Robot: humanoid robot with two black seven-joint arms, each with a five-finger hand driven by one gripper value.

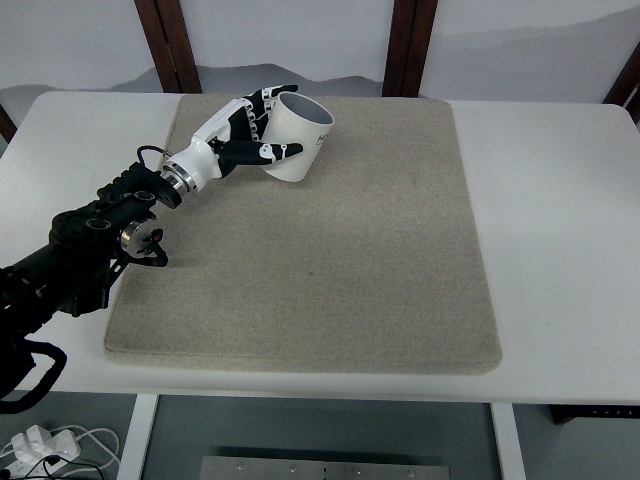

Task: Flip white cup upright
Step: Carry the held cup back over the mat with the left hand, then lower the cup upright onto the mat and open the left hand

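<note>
The left hand grips the one white cup, fingers wrapped over its far side and thumb across its near side. The cup sits tilted near the far left corner of the single grey mat, its open mouth facing up and to the right, its base end sticking out below the thumb. Small dark print shows near the cup's rim, too small to read. The mat lies on a white table.
</note>
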